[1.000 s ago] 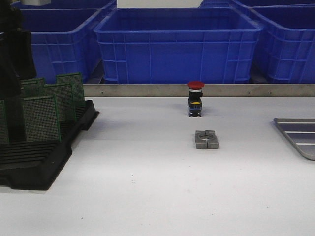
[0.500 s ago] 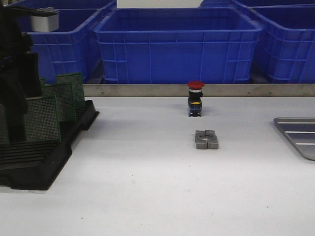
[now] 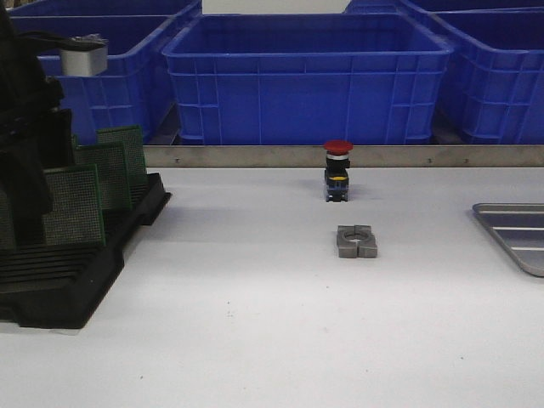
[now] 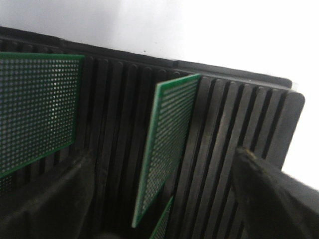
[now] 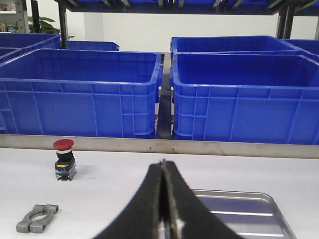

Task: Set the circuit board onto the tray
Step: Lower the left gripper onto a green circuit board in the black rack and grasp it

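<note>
Blue plastic crates (image 3: 306,76) line the back of a white table (image 3: 255,340), filling the upper half of the front view. At the left edge, a black slotted rack (image 3: 76,272) holds several green perforated circuit boards (image 3: 72,217) standing upright on edge. The left gripper (image 4: 164,199) hangs over the rack, its dark fingers (image 4: 269,194) spread wide to either side of one board (image 4: 164,149), gripping nothing yet. The tray (image 3: 514,234) sits at the far right edge, well apart from the rack. The right gripper (image 5: 163,209) has its pads pressed together, empty, just in front of the tray.

Such a board looks thin, light and stiff, with smooth faces that could slip. Gripping the free upper edge across both flat faces and lifting straight along the slots seems safest, since twisting might jam it.
</note>
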### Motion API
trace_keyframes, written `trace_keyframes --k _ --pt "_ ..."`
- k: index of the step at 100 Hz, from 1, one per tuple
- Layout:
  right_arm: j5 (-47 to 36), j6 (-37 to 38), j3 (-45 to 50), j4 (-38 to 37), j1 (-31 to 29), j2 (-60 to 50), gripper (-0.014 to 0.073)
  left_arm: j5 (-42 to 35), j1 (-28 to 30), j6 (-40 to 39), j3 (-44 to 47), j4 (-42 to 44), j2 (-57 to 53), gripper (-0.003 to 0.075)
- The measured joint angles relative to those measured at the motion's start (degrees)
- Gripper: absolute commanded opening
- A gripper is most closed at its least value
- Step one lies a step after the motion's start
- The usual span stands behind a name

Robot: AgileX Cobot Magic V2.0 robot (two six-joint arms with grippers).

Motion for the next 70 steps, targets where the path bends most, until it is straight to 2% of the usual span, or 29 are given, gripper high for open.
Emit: trace_keyframes --k 15,22,29,36,56,70 --pt "0.0 0.0 0.0 0.0 0.0 0.0 -0.0068 0.0 0.0 0.0 0.0 -0.1 1.1 0.0533" --pt "0.0 0.0 0.0 0.0 0.0 0.0 -0.0068 0.0 0.0 0.0 0.0 -0.2 1.3 0.0507" --pt "0.0 0.0 0.0 0.0 0.0 0.0 -0.0068 0.0 0.0 0.0 0.0 -0.4 1.3 0.0438" --pt "0.0 0.0 0.0 0.0 0.0 0.0 -0.0068 0.0 0.0 0.0 0.0 -0.5 1.3 0.0337" --pt "0.0 0.0 0.0 0.0 0.0 0.0 -0.0068 0.0 0.0 0.0 0.0 -0.6 1.3 -0.0019" --pt "0.0 0.0 0.0 0.0 0.0 0.0 -0.0068 2.0 0.0 0.5 0.0 -0.6 1.3 -0.0018"
